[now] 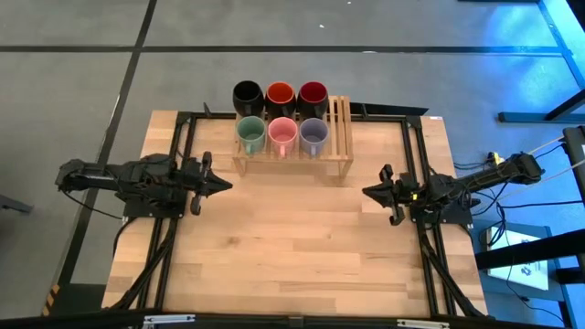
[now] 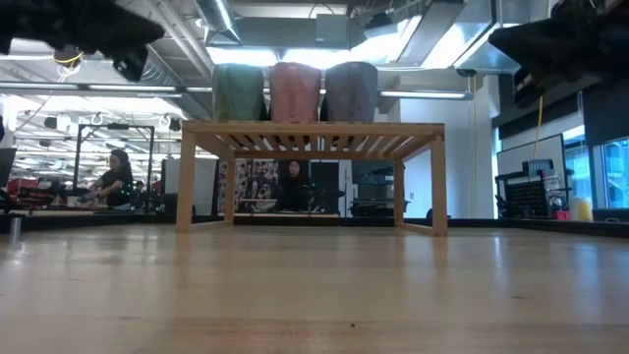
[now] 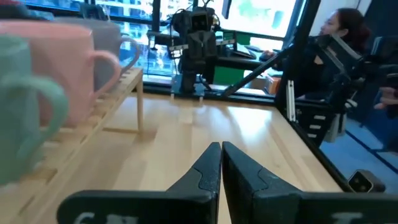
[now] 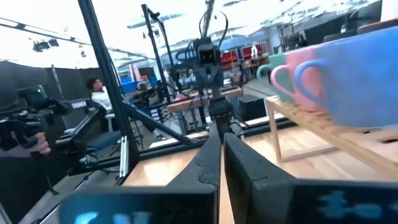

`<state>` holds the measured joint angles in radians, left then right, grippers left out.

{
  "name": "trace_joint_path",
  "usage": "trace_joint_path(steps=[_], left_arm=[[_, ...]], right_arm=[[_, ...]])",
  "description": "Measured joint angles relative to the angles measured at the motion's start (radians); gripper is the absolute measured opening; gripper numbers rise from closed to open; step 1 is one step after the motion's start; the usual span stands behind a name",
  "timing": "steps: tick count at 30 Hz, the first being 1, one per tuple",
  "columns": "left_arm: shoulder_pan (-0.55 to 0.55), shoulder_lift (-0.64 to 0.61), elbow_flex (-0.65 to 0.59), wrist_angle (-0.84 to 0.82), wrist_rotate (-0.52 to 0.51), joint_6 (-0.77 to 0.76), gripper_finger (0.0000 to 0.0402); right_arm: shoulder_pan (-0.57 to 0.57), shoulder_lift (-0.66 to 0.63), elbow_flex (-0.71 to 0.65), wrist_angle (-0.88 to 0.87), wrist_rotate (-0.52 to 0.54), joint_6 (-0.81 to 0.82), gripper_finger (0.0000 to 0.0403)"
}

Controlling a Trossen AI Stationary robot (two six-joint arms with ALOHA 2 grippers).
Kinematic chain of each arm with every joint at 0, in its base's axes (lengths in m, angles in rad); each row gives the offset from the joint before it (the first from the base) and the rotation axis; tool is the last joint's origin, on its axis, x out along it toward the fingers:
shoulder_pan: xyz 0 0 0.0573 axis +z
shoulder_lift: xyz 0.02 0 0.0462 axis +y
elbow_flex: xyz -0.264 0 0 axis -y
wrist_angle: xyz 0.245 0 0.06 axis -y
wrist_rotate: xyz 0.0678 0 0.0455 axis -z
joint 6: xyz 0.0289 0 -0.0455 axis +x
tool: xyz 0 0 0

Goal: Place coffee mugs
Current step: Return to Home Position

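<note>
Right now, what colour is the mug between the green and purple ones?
Pink mug, best in high view.

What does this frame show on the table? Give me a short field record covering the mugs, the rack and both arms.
Rack: slatted wooden rack at the table's far edge
Back row: black mug, orange-red mug, dark red mug
Front row: green mug, pink mug, lavender-grey mug
Left end effector: shut, empty, over the table's left side
Right end effector: shut, empty, over the table's right side
</note>
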<state>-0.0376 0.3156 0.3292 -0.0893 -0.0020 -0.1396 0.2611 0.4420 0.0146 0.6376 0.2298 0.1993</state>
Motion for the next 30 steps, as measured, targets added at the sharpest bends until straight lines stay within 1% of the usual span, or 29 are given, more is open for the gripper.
trace_joint_path(steps=[3,5,10,13,18,21,23,27,30], left_arm=[[0.0,-0.07,-0.051,-0.005,-0.009,-0.009,0.0007],[0.0,-0.115,-0.079,-0.003,0.005,-0.009,0.0007],[0.0,-0.238,-0.152,-0.002,0.009,-0.011,0.0007],[0.0,-0.317,-0.195,-0.007,-0.008,-0.015,0.0007],[-0.001,-0.314,-0.233,0.037,-0.014,-0.026,0.0007],[0.0,-0.313,-0.291,0.055,-0.015,-0.047,0.0007],[0.0,-0.313,-0.323,0.125,-0.015,-0.063,0.0007],[0.001,-0.313,-0.321,0.106,-0.033,-0.044,0.0007],[0.007,-0.313,-0.321,0.108,-0.077,-0.038,0.0007]], right_arm=[[0.0,-0.054,-0.008,-0.038,-0.004,-0.027,0.0007],[0.0,-0.079,-0.008,-0.044,-0.013,-0.054,0.0007],[0.0,-0.12,-0.008,-0.069,-0.013,-0.099,0.0007],[0.0,-0.133,-0.008,-0.084,-0.013,-0.1,0.0007],[0.0,-0.142,-0.008,-0.097,-0.013,-0.101,0.0007],[0.0,-0.142,-0.008,-0.115,-0.013,-0.101,0.0007],[0.0,-0.142,-0.008,-0.116,-0.013,-0.101,0.0007],[0.0,-0.142,-0.008,-0.125,-0.013,-0.101,0.0007],[0.0,-0.142,-0.008,-0.15,-0.011,-0.09,0.0007]])
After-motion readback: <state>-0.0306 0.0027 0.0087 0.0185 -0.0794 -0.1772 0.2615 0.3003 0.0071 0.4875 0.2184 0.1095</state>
